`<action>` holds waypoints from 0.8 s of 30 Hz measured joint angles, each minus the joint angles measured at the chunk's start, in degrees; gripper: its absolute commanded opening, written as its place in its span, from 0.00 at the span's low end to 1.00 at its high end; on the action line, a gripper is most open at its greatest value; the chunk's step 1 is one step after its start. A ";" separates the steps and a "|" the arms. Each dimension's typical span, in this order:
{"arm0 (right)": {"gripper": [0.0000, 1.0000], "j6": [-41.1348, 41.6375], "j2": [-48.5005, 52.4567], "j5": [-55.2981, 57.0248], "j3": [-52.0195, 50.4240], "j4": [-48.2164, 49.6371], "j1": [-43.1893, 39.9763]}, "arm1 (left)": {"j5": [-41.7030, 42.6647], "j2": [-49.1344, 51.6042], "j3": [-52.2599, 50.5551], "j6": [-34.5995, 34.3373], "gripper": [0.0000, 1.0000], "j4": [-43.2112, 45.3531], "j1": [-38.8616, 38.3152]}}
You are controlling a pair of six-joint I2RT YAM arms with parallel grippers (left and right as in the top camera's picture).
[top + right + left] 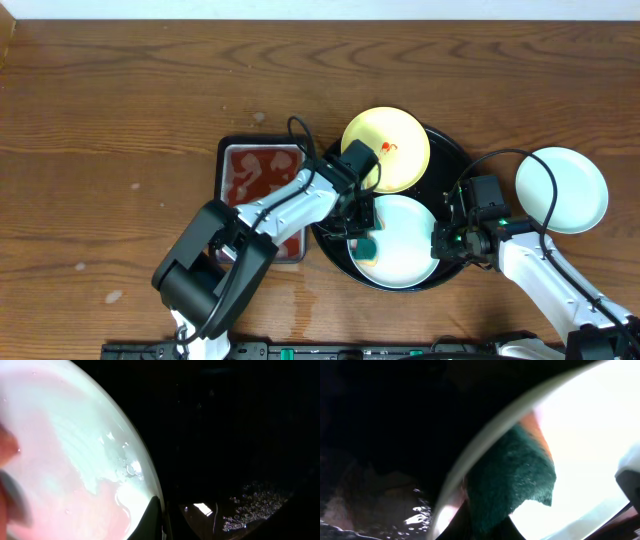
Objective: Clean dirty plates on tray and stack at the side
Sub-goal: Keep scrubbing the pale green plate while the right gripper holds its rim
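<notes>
The left gripper (pixel 364 238) is clamped on a green sponge (pixel 515 480), pressed to the mint-white plate (pixel 412 250) at the front of the black tray (pixel 452 158). The right gripper (pixel 446 240) sits closed at that plate's right rim. 1 yellow plate (pixel 395 140), smeared red, lies at the tray's back. 1 pale plate (pixel 562 190) lies right of the tray.

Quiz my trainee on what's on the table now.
1. True or false: the pale yellow round plate carries a red smear.
2. How many pale mint-white round plates lie off the glossy black round tray?
3. The left gripper holds a green sponge on: A) the yellow plate, B) the mint-white plate in the tray, C) the mint-white plate on the table.
Key: true; one, the plate right of the tray; B.
</notes>
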 measured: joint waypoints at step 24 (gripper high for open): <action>0.01 -0.02 0.00 1.31 0.00 0.20 0.00 | -9.60 -0.46 -1.86 -4.15 0.08 14.99 -12.24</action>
